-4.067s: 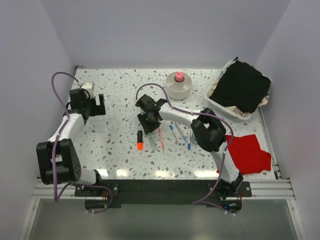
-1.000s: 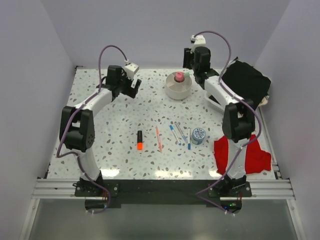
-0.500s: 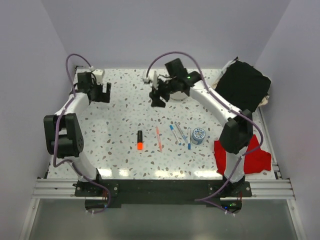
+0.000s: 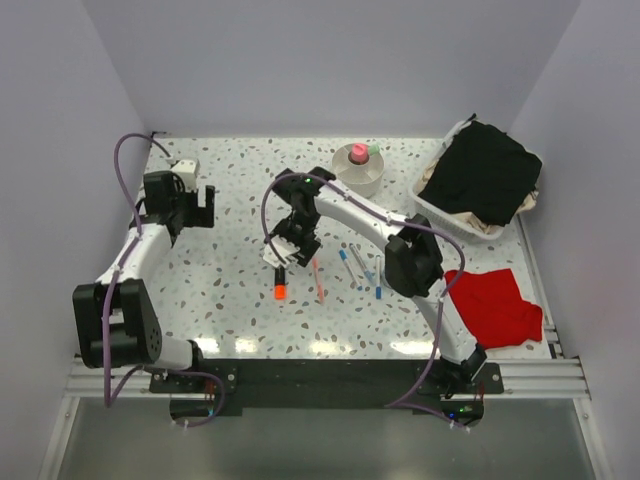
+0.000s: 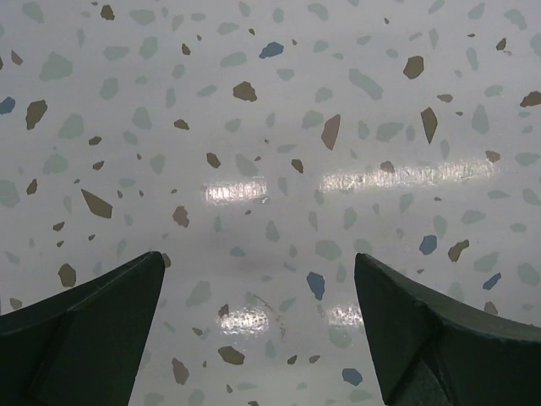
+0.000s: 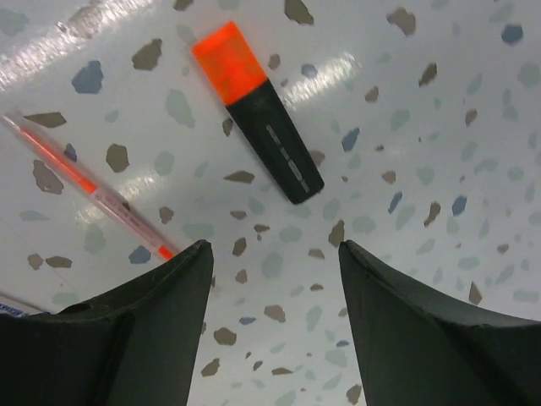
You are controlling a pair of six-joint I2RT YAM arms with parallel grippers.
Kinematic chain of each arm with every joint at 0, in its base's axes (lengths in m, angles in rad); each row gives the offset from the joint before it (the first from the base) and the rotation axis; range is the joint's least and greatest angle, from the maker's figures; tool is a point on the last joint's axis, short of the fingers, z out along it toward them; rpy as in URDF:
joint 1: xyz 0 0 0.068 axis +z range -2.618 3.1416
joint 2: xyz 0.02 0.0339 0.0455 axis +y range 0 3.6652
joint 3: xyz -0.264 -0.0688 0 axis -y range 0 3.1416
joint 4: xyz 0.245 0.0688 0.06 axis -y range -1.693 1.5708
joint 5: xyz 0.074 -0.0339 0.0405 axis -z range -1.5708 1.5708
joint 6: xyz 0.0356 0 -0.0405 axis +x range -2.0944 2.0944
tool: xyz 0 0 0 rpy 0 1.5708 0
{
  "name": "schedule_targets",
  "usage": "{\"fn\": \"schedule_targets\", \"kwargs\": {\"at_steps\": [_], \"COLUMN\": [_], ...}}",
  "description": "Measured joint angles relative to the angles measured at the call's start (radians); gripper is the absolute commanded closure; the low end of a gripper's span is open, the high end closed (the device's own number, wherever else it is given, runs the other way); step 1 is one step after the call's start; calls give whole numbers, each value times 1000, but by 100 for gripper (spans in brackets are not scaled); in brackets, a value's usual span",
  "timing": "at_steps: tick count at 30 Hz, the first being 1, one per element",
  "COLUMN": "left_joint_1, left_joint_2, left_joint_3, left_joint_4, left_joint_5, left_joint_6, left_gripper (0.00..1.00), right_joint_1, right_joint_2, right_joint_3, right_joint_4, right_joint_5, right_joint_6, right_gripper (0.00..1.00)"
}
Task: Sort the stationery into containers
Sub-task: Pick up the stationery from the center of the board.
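An orange-and-black highlighter (image 4: 279, 288) lies on the speckled table. In the right wrist view, the highlighter (image 6: 258, 110) lies just ahead of my fingertips with its orange cap pointing away. My right gripper (image 4: 285, 260) hangs right over its black end, open and empty (image 6: 275, 254). A thin pink pen (image 4: 318, 278) lies to its right and also shows in the right wrist view (image 6: 93, 190). Slim blue-and-white pens (image 4: 352, 265) lie further right. The round white bowl (image 4: 356, 182) at the back holds a pink-capped stick (image 4: 358, 153). My left gripper (image 4: 200, 206) is open over bare table (image 5: 258, 262).
A white slatted basket (image 4: 432, 200) with black cloth stands at the back right. A red cloth (image 4: 497, 305) lies at the front right. My right arm's elbow (image 4: 410, 262) hangs over the table just right of the blue pens.
My right gripper has swung from beside the bowl down and forward to just over the highlighter. My left gripper has moved a little nearer along the left side.
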Motion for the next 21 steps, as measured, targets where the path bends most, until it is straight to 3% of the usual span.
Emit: {"fn": "schedule_targets", "kwargs": {"at_steps": [10, 21], "left_joint_1": [5, 15], "left_joint_2": [-63, -76], "left_joint_3": [-97, -87], "left_joint_4": [10, -21], "left_joint_5": [-24, -6], "left_joint_6": [-20, -75], "left_gripper": [0, 0], "right_joint_1": [142, 190], "right_joint_2": [-6, -6], "right_joint_3": [-123, -151], "right_joint_4": [-25, 6], "right_joint_5": [86, 152], "right_joint_6": [-128, -143], "right_gripper": [39, 42]}}
